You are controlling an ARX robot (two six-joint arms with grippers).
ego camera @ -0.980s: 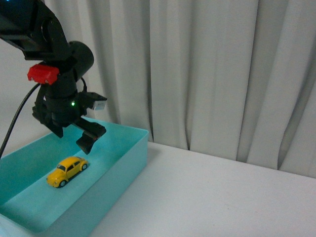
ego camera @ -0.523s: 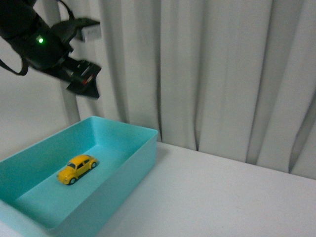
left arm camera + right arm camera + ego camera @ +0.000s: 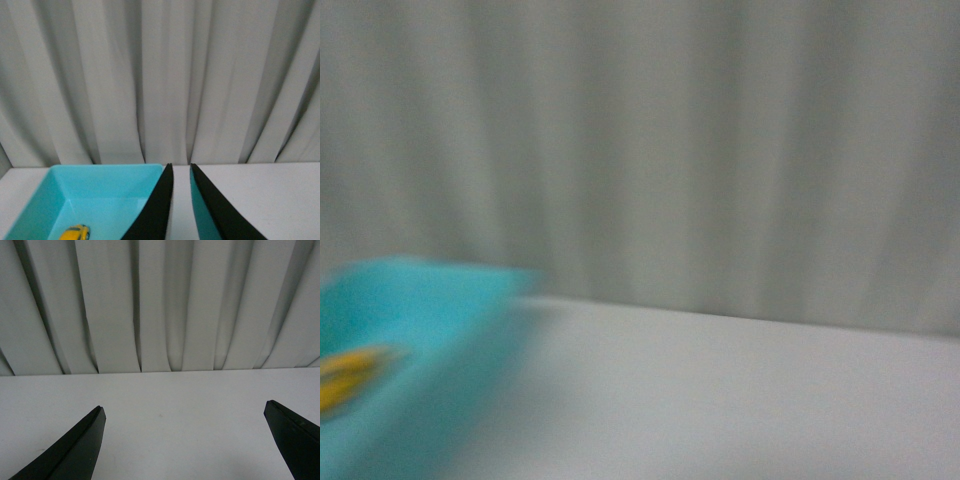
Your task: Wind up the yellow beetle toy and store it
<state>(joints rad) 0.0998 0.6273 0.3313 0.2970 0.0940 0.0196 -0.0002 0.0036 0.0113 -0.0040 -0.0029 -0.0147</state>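
Front view blurred, toy (image 3: 345, 378) a yellow smear in the bin (image 3: 430, 300); left wrist: left gripper (image 3: 180, 172) nearly closed, empty, above the bin, toy below-left inside, seemingly stored; right wrist: right gripper (image 3: 185, 415) wide apart, empty, over bare table (image 3: 165, 390).

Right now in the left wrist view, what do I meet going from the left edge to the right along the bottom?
Teal bin → yellow beetle toy lying inside it → the left gripper, its two dark fingers nearly together → bare white table.
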